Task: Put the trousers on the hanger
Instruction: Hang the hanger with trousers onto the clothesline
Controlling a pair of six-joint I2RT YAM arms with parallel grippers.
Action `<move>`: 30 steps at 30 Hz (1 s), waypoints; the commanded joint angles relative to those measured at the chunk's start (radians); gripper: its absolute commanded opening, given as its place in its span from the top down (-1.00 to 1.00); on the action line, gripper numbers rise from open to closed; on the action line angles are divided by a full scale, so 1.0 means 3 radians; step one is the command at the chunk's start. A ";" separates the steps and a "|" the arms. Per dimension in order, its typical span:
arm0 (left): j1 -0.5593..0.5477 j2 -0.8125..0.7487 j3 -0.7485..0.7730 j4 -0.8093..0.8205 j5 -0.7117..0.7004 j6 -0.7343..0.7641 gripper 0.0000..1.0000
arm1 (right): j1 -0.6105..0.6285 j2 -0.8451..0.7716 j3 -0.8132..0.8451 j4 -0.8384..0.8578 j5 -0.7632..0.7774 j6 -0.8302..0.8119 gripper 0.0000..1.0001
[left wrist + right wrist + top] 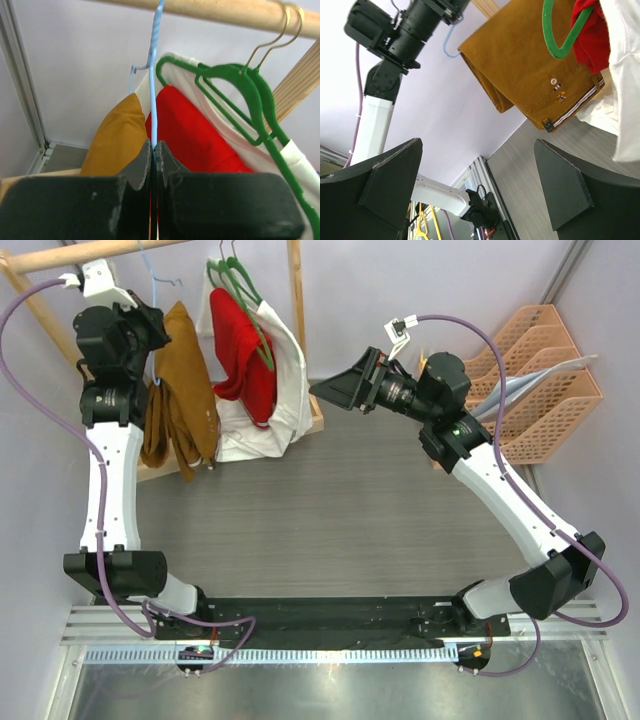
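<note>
The mustard trousers [183, 390] hang folded over the light-blue wire hanger [152, 285], whose hook is on the wooden rail [70, 254] at the back left. In the left wrist view the hanger's blue wire [155, 75] runs up from my jaws to the rail, with the trousers [117, 137] to its left. My left gripper [155, 150] is shut on the hanger's wire. My right gripper [330, 388] is open and empty, away from the rack high above the table. The right wrist view shows the trousers [530, 65] hanging with the waistband down.
A red garment [245, 350] and a white garment [285, 390] hang on green hangers [240, 285] right of the trousers. The wooden rack post [297, 300] stands behind them. Orange file trays [545, 380] sit at the back right. Lilac walls close both sides.
</note>
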 commanded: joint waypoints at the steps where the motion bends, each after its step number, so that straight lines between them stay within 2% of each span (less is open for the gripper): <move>1: 0.0022 -0.0235 -0.0204 0.0769 0.0194 -0.0052 0.99 | -0.0029 -0.0058 -0.0005 0.0094 -0.0038 -0.0051 -0.99; 4: 0.0017 -0.0337 -0.0404 0.0733 0.0255 -0.0113 0.97 | -0.0039 -0.0068 -0.0026 0.0094 -0.0033 -0.0046 -0.99; 6: 0.0017 -0.0383 -0.0481 0.0667 0.0179 -0.0134 0.82 | -0.0049 -0.0073 -0.0046 0.0094 -0.0028 -0.0036 -0.99; 7: 0.0022 -0.0393 -0.0486 0.0561 0.0158 -0.0139 0.68 | -0.0054 -0.0078 -0.0051 0.0094 -0.0033 -0.0031 -0.99; 8: 0.0017 -0.0419 -0.0506 0.0514 0.0153 -0.0144 0.34 | -0.0059 -0.0083 -0.0061 0.0094 -0.0023 -0.0026 -0.99; 10: 0.0022 -0.0480 -0.0557 0.0407 0.0168 -0.0154 -0.08 | -0.0090 -0.0099 -0.0082 0.0089 0.0003 -0.0036 -0.99; 11: 0.0017 -0.0516 -0.0613 0.0386 0.0183 -0.0139 -0.35 | -0.0110 -0.0104 -0.0092 0.0084 0.0013 -0.0031 -0.99; 13: 0.0022 -0.0644 -0.0660 0.0259 0.0245 -0.0129 -0.65 | -0.0202 -0.0129 -0.0113 0.0058 0.0018 -0.0031 -0.99; 14: 0.0022 -0.0684 -0.0670 0.0197 0.0255 -0.0124 -0.88 | -0.0243 -0.0144 -0.0128 0.0053 0.0023 -0.0041 -0.99; 15: 0.0027 -0.0776 -0.0670 0.0136 0.0291 -0.0113 -0.96 | -0.0284 -0.0180 -0.0148 0.0038 0.0044 -0.0041 -0.99; 18: 0.0022 -0.0909 -0.0640 -0.0207 0.0439 -0.0057 -1.00 | -0.0483 -0.0247 -0.0215 -0.0018 0.0054 -0.0173 -0.99; 21: 0.0022 -0.1073 -0.0573 -0.0767 0.0628 0.0019 -1.00 | -0.0667 -0.0400 -0.0306 -0.0126 0.0085 -0.0347 -0.99; 26: 0.0022 -0.1130 -0.0358 -0.1699 0.1368 0.0311 -1.00 | -0.0887 -0.0701 -0.0404 -0.0601 0.0202 -0.0761 -0.99; 29: 0.0022 -0.1155 -0.0496 -0.2236 0.1772 0.0576 -0.99 | -0.0944 -0.0911 -0.0532 -0.0877 0.0304 -0.1032 -0.99; 30: 0.0017 -0.1145 -0.0537 -0.2521 0.1764 0.0602 -1.00 | -0.0979 -0.0983 -0.0628 -0.0938 0.0325 -0.1195 -0.99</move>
